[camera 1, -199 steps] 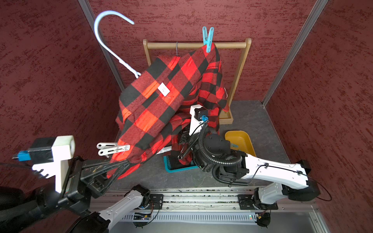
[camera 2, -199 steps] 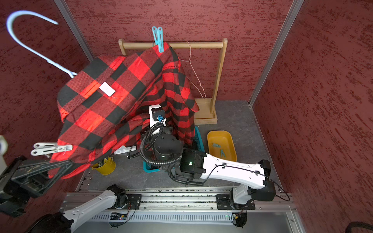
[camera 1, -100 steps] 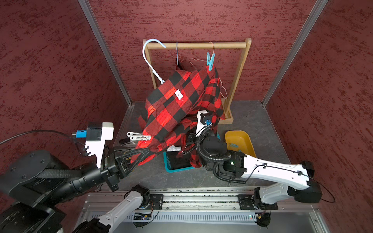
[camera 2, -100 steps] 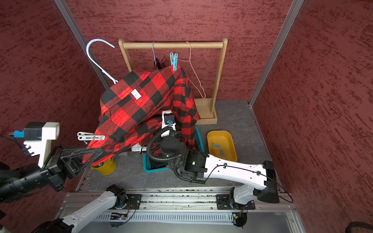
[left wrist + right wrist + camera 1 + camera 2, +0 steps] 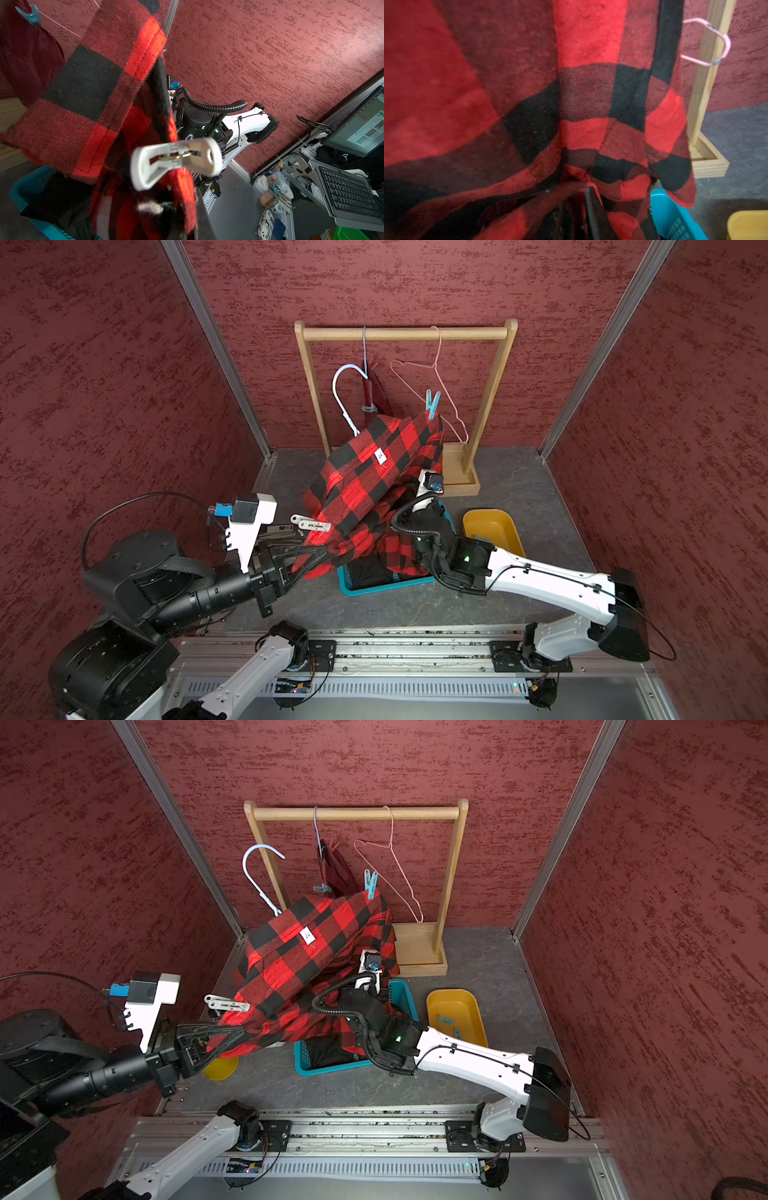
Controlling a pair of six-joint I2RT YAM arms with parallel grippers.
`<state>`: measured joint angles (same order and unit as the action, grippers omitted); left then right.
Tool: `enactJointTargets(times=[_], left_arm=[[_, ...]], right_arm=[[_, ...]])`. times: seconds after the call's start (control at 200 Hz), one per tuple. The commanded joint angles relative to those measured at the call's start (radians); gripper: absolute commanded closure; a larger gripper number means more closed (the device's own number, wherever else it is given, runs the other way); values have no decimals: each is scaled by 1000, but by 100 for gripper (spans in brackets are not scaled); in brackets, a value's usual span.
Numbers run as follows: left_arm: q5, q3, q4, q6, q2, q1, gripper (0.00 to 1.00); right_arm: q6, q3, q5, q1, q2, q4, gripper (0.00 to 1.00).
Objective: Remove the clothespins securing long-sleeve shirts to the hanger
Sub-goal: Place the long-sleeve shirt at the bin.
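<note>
Pinching the bottom edge of the red-and-black plaid shirt (image 5: 365, 485), the left claw (image 5: 322, 554) is shut tight on the cloth and holds it up off the floor. A white clothespin (image 5: 311, 524) is clipped on the shirt's edge just beside that claw. A teal clothespin (image 5: 432, 404) sticks up from one top corner of the plaid shirt. A light blue hanger (image 5: 343, 398) pokes out of the other top corner.

The right claw (image 5: 583, 193) is tucked under the plaid cloth. Only one dark finger (image 5: 593, 212) shows in the right wrist view, so it is not clear if that claw is apart or together.

The maroon shirt (image 5: 374, 391) hangs on the wooden rack (image 5: 407, 333) with a small clothespin (image 5: 369, 408) on it. The black shirt (image 5: 368, 572) lies in the teal basket (image 5: 374, 591). More teal clothespins (image 5: 446, 1018) lie in the yellow tray (image 5: 451, 992). A bare pink hanger (image 5: 440, 377) hangs on the rack.
</note>
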<state>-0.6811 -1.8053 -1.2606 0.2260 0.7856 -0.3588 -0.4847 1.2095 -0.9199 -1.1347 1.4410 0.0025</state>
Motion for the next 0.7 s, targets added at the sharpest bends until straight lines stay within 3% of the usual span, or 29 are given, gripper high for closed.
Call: enactJointTargets(times=[0.0,0.245,0.476,0.696], left_arm=[[-37,6,82,-42,-13,3,100],[-38,76,194,-27,4,4,100],[-19,132,321,-25,47,4,100],[-46,154,390,-40,101,1,100]], right_arm=[[-123,-32,38,7,3,-39,74],[-148,-82,136,6,-7,-50,50],[-83,-86,331,7,-52,-69,24],[-104,-167,425,9,-180,-113,4]])
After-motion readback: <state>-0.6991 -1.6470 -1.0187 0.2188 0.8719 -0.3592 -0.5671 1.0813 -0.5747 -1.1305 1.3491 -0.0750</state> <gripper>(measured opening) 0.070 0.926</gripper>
